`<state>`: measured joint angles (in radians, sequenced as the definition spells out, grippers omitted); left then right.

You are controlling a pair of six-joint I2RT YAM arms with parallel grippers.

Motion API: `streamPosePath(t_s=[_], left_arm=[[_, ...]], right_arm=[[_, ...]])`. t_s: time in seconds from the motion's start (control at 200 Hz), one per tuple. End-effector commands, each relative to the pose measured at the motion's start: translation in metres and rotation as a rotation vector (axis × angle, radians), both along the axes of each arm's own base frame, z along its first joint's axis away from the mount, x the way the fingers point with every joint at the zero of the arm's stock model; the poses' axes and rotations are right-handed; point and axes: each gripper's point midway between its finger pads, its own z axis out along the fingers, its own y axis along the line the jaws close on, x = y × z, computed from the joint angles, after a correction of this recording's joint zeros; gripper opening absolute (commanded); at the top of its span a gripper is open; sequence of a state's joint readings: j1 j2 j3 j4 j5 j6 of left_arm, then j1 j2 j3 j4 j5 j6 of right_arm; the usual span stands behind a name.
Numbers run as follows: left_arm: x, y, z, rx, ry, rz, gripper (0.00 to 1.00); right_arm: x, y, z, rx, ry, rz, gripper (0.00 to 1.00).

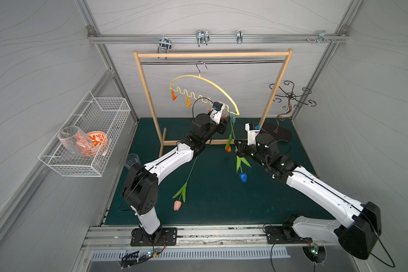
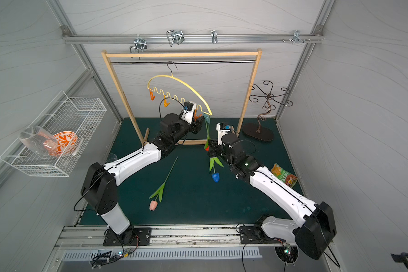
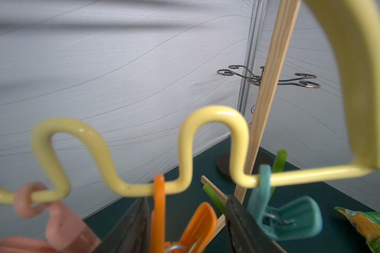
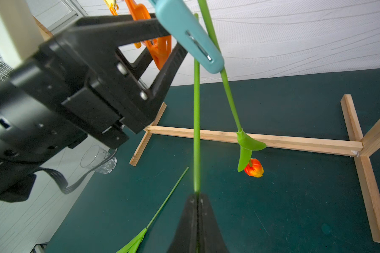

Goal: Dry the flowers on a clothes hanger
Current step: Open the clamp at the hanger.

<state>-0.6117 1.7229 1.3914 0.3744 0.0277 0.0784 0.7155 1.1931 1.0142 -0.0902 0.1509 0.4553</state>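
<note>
Pinching the orange clothespin [image 3: 159, 203] with the left gripper [image 3: 188, 199], one black finger on each side of it, seeming to press it to open its mouth; not able to see if the mouth is open yet

Gripping the blue tulip [image 1: 243, 177] with the right gripper [image 4: 197, 198], fingers squeezed tight on the thin green stem, flower head at the low end

Holding that stem nearly straight up and down, its cut end reaching up to just beside the orange clothespin, on the side toward the teal clothespin [image 3: 264, 181]

Hanging already from the teal clothespin on the clothes hanger [image 3: 213, 112]: the orange tulip [image 4: 253, 167], head down

Lying flat on the green mat [image 1: 222, 200], well apart from both grippers: the pink tulip [image 1: 177, 205], not clipped yet

Needing next, most likely, a small push of the stem end sideways into the orange clothespin, with the left gripper right at the pin and the right gripper lower down the stem

Watching out for the stem end slipping past the pin or bumping the black finger beside it
</note>
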Motion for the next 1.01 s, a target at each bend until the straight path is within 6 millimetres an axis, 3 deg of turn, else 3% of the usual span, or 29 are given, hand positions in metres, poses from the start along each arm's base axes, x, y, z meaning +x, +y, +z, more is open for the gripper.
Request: streamPosePath(t_s=[0.0, 0.25, 0.505, 1.0], left_arm=[[0.003, -0.003, 0.029, -0.026, -0.073, 0.011, 0.56], [0.0, 0.003, 0.036, -0.037, -0.087, 0.026, 0.53], [-0.001, 0.004, 0.042, -0.043, -0.08, 0.033, 0.38], [-0.004, 0.008, 0.055, -0.083, -0.081, 0.037, 0.46]], right_arm=[[0.0, -0.001, 0.015, 0.02, -0.025, 0.003, 0.0], [0.0, 0.0, 0.014, 0.018, -0.024, 0.006, 0.0], [-0.001, 0.002, 0.011, 0.023, -0.015, 0.015, 0.0], [-0.002, 0.003, 0.01, 0.023, -0.011, 0.026, 0.0]])
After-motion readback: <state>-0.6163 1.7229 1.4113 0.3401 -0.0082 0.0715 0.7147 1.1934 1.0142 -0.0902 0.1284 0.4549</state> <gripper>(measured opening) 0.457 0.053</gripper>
